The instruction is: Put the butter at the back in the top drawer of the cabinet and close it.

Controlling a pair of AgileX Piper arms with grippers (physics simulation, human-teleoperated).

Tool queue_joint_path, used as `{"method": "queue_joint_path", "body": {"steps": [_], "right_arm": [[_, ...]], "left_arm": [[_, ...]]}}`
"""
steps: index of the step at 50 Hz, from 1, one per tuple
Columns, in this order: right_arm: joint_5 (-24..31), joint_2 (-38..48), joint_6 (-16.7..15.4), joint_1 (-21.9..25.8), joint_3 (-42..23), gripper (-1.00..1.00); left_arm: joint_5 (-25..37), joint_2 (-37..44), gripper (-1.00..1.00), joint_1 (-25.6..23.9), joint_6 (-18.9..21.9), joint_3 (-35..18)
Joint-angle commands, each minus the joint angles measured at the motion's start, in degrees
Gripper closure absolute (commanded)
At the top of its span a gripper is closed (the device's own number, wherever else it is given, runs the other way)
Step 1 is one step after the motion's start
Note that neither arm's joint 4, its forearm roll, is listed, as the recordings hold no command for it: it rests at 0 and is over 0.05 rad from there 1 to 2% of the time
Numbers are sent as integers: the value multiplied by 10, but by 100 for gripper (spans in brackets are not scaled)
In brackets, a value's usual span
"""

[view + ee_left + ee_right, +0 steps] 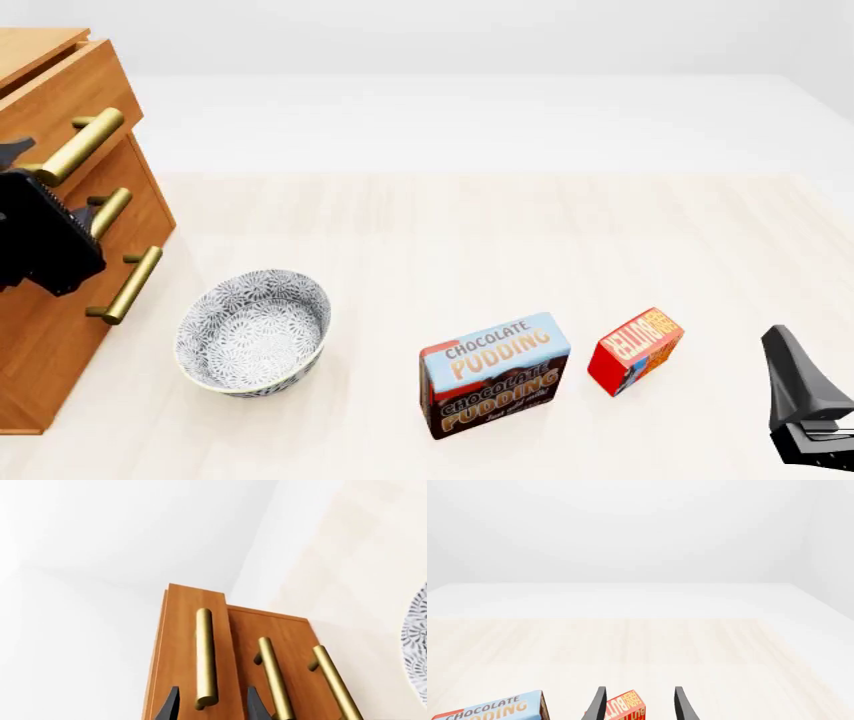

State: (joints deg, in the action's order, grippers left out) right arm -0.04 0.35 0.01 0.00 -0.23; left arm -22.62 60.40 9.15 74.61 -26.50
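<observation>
Front view alone: bowl (pixel 254 333) beside cabinet (pixel 54 330)

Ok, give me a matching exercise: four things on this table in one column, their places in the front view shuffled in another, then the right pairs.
Things:
1. cabinet
2. bowl
3. pudding box
4. butter

Places:
A. between the pudding box and the right gripper
B. at the far left edge
C. just right of the cabinet
D. between the bowl and the butter

Pairs: 1-B, 2-C, 3-D, 4-A
</observation>
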Motion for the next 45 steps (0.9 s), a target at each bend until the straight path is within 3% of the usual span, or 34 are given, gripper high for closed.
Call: {"method": "queue_joint_path", "body": {"steps": [1, 13, 14, 18, 45], "right_arm": [[0, 0, 0, 0, 0, -100], [0, 0, 0, 0, 0, -100], [0, 0, 0, 0, 0, -100], [0, 0, 0, 0, 0, -100], [0, 0, 0, 0, 0, -100]], "left_arm": [[-1, 8, -100, 4, -1, -2], [-9, 18, -100, 11, -2, -4], [-9, 18, 100, 9, -3, -5], [-3, 17, 100, -11, -7, -12], [18, -9, 100, -28, -5, -10]]}}
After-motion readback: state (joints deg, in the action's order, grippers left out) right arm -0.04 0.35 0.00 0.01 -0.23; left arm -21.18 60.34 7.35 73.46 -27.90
